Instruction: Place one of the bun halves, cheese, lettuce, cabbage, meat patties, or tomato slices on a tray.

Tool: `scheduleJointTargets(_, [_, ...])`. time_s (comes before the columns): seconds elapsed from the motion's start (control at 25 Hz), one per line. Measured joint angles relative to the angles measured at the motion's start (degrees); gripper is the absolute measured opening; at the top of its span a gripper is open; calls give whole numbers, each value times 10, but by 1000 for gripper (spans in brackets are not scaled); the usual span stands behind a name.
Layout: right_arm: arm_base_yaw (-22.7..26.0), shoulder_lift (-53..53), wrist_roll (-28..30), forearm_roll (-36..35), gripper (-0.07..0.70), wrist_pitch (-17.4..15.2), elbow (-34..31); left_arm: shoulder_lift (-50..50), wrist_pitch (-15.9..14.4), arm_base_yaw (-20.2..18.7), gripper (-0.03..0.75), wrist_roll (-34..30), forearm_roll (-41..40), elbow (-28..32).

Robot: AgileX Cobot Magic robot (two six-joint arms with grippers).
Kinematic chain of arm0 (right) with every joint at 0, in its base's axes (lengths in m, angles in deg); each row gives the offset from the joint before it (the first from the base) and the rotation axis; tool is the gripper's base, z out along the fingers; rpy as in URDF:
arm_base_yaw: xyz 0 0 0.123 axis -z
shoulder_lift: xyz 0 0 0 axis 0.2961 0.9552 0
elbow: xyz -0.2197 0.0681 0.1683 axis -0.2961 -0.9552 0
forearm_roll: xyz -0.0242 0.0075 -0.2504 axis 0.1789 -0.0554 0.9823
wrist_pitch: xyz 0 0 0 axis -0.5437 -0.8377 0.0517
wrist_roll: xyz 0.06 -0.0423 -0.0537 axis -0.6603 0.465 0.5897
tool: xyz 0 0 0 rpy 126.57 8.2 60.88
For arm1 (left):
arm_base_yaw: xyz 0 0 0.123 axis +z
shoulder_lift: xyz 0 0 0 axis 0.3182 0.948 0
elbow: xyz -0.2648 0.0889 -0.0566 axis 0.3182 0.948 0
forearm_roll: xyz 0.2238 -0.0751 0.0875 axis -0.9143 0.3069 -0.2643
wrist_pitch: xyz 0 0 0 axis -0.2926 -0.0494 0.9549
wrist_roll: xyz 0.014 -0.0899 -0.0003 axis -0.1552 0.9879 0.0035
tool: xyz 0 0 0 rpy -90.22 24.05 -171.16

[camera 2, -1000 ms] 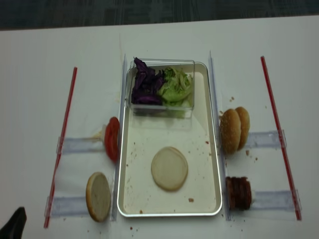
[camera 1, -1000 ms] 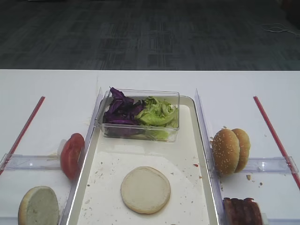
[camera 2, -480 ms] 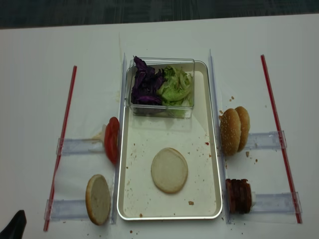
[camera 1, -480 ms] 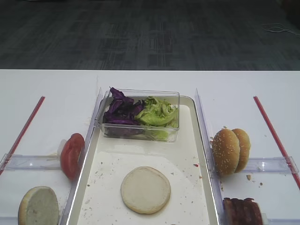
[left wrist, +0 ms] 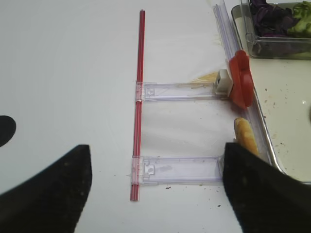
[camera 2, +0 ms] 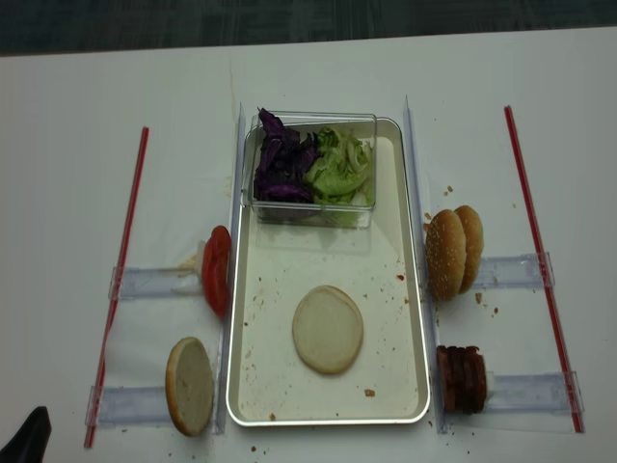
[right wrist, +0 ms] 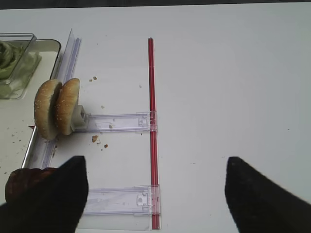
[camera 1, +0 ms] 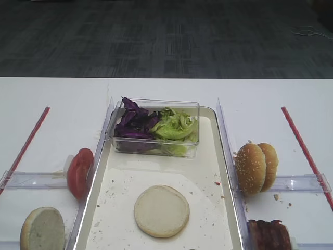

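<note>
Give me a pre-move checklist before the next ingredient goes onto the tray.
1. Bun half lies flat on the tray floor: ok.
2. Bare tray floor remains between that bun half and the clear plastic box for another item: ok.
3. Tomato slices stand on edge in their holder just outside the tray's left rim, nothing covering them: ok.
4. Meat patties sit outside the tray's right rim, unobstructed: ok.
5. Left gripper has its jaws wide apart with nothing between them, over the table left of the tray: ok.
6. Right gripper has its jaws wide apart and empty, over the table right of the sesame buns: ok.
</note>
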Motion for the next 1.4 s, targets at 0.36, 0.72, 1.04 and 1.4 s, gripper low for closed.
scheduleJointTargets(0.36, [0, 0, 1, 0, 608, 0, 0, 0, 0, 0, 547, 0, 0, 0])
scheduleJointTargets(0.72, [0, 0, 1, 0, 608, 0, 0, 0, 0, 0, 547, 0, 0, 0])
scheduleJointTargets(1.04, [0, 0, 2, 0, 608, 0, 0, 0, 0, 0, 547, 0, 0, 0])
scheduleJointTargets(1.4, [0, 0, 2, 0, 608, -2, 0, 0, 0, 0, 547, 0, 0, 0])
